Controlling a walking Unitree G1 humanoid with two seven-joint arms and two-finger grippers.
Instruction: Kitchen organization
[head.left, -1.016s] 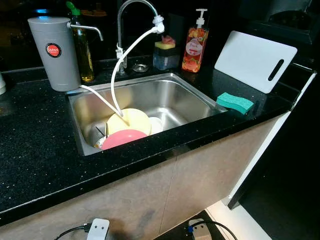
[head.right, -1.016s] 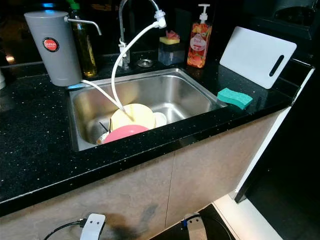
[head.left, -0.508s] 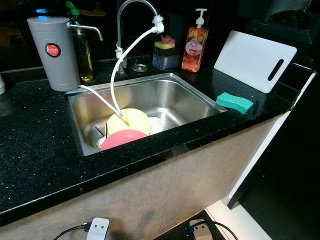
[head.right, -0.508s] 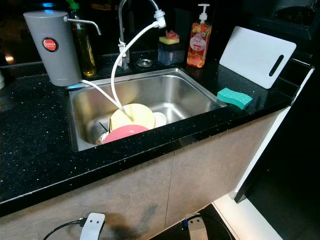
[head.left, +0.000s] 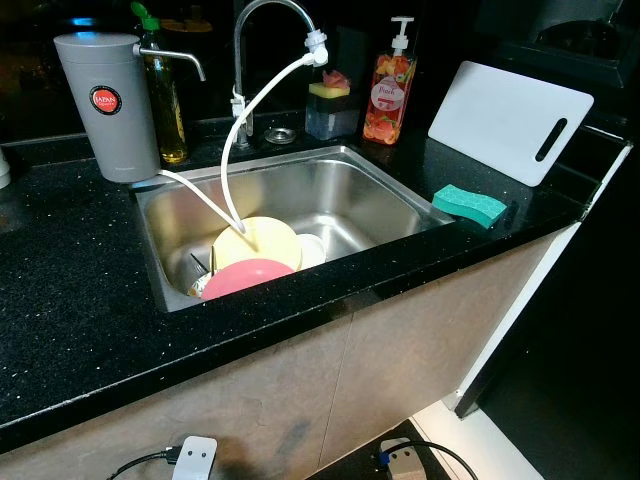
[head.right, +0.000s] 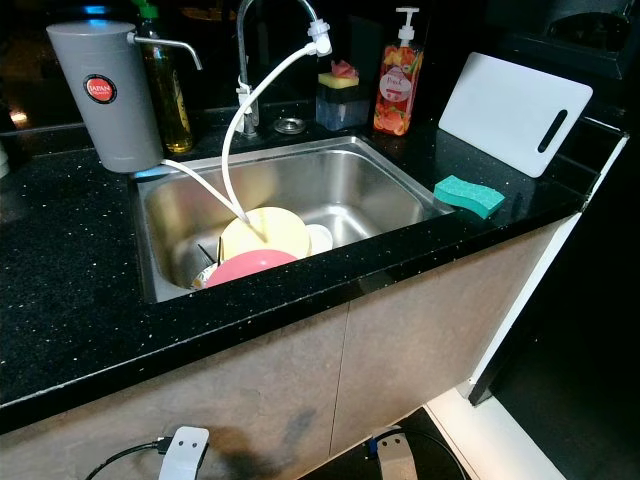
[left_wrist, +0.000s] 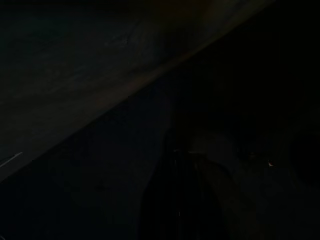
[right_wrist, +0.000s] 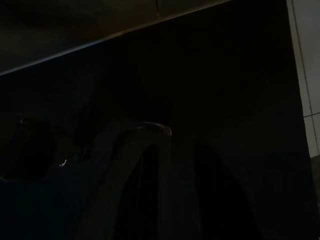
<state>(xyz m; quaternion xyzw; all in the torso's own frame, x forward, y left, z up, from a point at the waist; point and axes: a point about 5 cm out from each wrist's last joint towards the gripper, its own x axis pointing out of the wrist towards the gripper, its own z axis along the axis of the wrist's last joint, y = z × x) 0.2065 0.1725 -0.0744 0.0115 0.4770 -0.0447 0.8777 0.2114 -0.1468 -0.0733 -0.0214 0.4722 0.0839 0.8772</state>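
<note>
- Left gripper (left_wrist: 179, 200), right gripper (right_wrist: 160, 185): hung low in deep shade before the cabinet front, well apart from every item on the worktop; barely made out as dark shapes in the wrist views, so whether wide, narrow or holding anything could not be told.
- Sink (head.left: 400, 200): held a small heap at its near left corner, namely a yellow plate (head.left: 262, 240) tilted on edge, a pink plate (head.left: 245, 275) leaning just in front of it, and a white dish (head.left: 312, 248) just beside the yellow one.
- White hose (head.left: 250, 120): ran from the faucet (head.left: 262, 8) down into the heap, touching the yellow plate; a second length led off to the grey water filter (head.left: 108, 105) at the sink's far left corner.
- Green sponge (head.left: 470, 205): lay loose on the black counter (head.left: 70, 290) to the right of the sink, near the front edge.
- White cutting board (head.left: 510, 120): leaned at the back right; soap dispenser (head.left: 388, 90), sponge holder (head.left: 332, 108) and oil bottle (head.left: 168, 110) stood upright behind the sink.
- Progress, as judged: nothing yet shown as tidied; dishes unmoved in the sink, sponge out of its holder, no reach begun. Whole of the organising apparently left to do.
</note>
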